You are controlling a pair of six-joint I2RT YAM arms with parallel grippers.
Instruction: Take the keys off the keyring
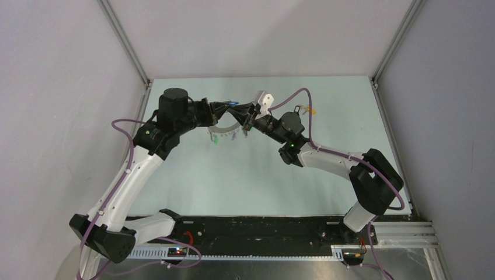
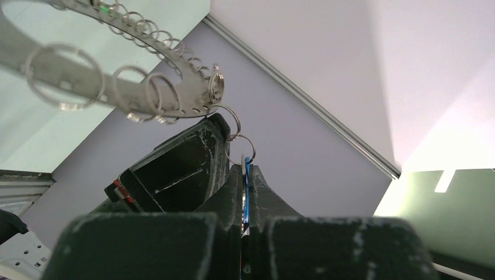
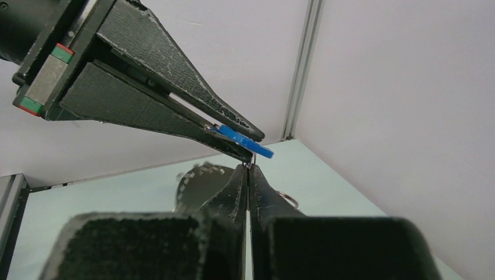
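Grey walls with aluminium corner posts close in a pale green table (image 1: 245, 181), and the keyring (image 1: 225, 133) is near its far side, between the two arms' wrists. From above the keyring is a silvery-grey arc. The left wrist view shows a flat metal band with a toothed, perforated rim, threaded along its length with many small split rings (image 2: 65, 77). A green-headed key (image 1: 216, 140) hangs at the keyring's left end. From the rim of the keyring a short chain of split rings leads to a blue-headed key (image 3: 248, 142), which sits just beyond the keyring on its far side. The left gripper (image 2: 244, 172) has its jaws closed flat on that blue key, whose thin blue edge shows in the slit between the black fingers (image 2: 225, 198). The right gripper (image 3: 248, 170) meets it tip to tip just beside the keyring, its jaws pressed together with no gap. A thin loop of wire sits right at its tips under the blue head, but I cannot tell whether the loop is actually pinched. Well beyond the keyring to its right, a small yellowish piece (image 1: 307, 109) lies on the table.
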